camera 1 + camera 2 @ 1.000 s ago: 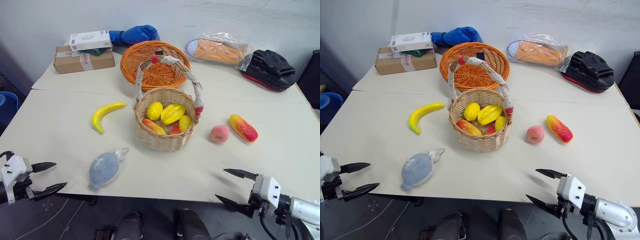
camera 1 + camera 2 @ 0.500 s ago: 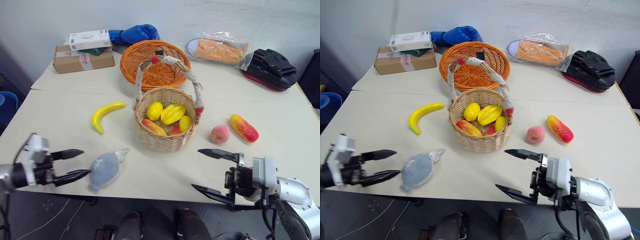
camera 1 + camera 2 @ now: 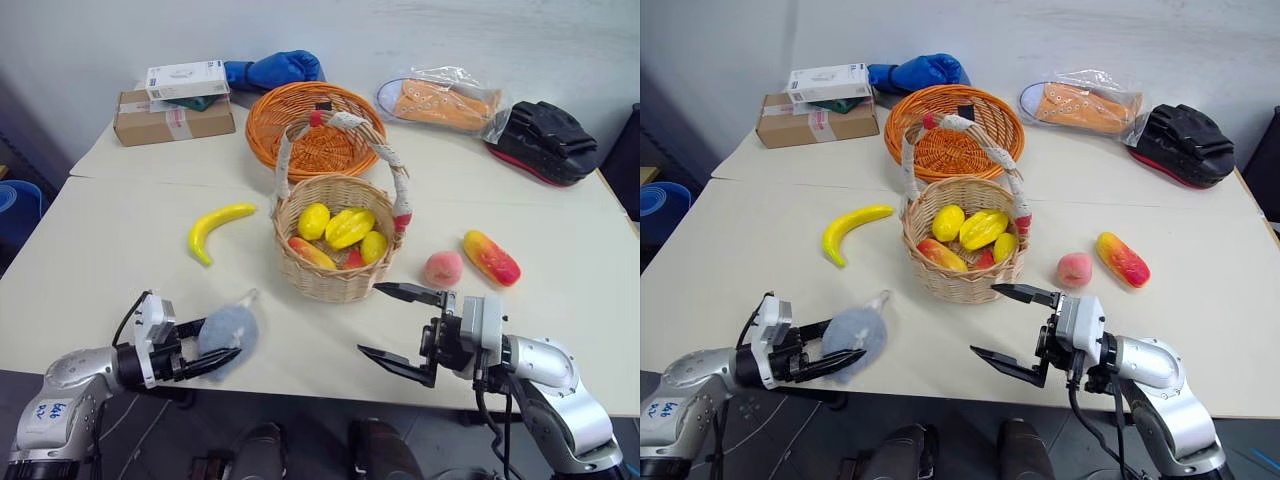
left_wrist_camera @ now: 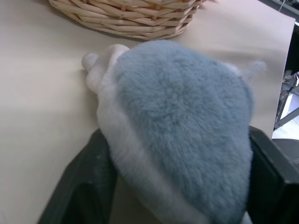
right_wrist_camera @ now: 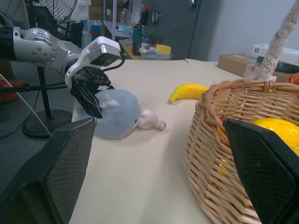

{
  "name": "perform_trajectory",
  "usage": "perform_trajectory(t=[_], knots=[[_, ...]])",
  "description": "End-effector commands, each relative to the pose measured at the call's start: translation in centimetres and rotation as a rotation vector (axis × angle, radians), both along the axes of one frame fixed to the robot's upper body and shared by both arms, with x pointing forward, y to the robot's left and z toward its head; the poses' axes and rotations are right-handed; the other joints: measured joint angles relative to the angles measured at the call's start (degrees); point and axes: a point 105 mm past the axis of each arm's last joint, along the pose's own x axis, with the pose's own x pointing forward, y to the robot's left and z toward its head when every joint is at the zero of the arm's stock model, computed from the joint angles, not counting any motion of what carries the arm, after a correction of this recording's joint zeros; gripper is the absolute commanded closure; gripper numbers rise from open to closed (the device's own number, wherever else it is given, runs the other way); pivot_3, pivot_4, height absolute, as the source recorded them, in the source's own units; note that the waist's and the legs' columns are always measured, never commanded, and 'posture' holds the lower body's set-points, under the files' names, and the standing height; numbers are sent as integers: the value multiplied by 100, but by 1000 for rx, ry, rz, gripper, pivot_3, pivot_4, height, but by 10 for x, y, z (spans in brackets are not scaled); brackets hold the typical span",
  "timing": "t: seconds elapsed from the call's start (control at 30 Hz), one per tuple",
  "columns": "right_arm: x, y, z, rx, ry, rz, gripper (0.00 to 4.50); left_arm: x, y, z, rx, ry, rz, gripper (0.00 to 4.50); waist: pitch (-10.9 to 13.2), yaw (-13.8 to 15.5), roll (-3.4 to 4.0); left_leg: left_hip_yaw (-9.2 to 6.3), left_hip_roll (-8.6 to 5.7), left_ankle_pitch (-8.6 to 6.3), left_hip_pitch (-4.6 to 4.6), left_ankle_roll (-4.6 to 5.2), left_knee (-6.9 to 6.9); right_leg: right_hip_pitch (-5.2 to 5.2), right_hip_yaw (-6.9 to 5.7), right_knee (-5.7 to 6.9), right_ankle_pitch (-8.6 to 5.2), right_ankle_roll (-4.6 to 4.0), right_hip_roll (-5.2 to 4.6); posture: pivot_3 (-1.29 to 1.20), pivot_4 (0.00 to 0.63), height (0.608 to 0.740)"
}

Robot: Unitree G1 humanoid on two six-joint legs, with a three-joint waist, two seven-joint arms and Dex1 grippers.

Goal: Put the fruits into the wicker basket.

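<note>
1. Risk: our left gripper (image 3: 835, 345) has its jaws around the plush mouse (image 3: 855, 328), not a fruit; it may lift the wrong item.
2. Right gripper (image 3: 1008, 324) gapes wide, empty, level, pointing leftward; wicker basket (image 3: 962, 255) just beyond its jaws.
3. Banana (image 3: 848, 228), peach (image 3: 1074, 269), mango (image 3: 1122, 258) on the table, well apart from both jaws.

The plush mouse (image 4: 177, 135) hides the inner faces of the left hand (image 3: 213, 346), its jaws closed on the toy.

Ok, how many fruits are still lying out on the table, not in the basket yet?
3: the banana left of the wicker basket, and the peach and mango side by side on its right. None looks hidden.
</note>
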Motion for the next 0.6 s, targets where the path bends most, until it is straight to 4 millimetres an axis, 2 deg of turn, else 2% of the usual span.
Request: perform_trajectory(t=[0.03, 0.13, 0.23, 0.3, 0.43, 0.5, 0.6], knots=[[0, 0, 16, 51, -93, -3, 0, 1, 12, 31, -145, -66, 122, 2370, 0, -8, 0, -1, 1, 0, 0, 0, 0, 0, 0, 0, 0, 0, 0, 0, 150, 740], [-5, 3, 23, 81, -65, 32, 0, 5, 40, 60, -275, -155, 333, 3188, 1, -9, 1, -10, 6, 1, -2, -1, 2, 0, -6, 1, 0, 0, 1, 0, 150, 740], [-12, 6, 25, 71, -25, 90, 0, 4, 70, 70, -353, -207, 515, 3654, 1, -3, 1, -14, 5, 4, -3, 4, 0, 2, -12, -2, 0, 0, 1, 0, 150, 740], [-12, 5, 35, 94, -23, 84, 0, 9, 106, 77, -388, -293, 724, 3662, 1, 3, 0, -13, 2, 5, -3, 4, 0, 4, -11, -5, 0, 0, 0, 0, 150, 740], [-3, 4, 55, 186, -39, 20, 0, 23, 182, 76, -285, -431, 1220, 3664, -2, 33, -5, -22, 1, 9, -3, 5, 6, 10, -27, -1, 1, 2, 1, 0, 150, 740], [4, 4, 61, 226, -61, -18, 0, 31, 204, 78, -314, -475, 1398, 3664, -5, 56, -10, -24, -2, 12, -4, 3, 7, 12, -36, -2, 5, 9, 1, 0, 150, 740], [10, 4, 64, 249, -91, -39, 0, 40, 216, 77, -378, -467, 1505, 3664, -10, 136, -18, -21, -5, 12, -12, 6, 7, 9, -70, -7, 8, 15, -2, 0, 150, 740]])
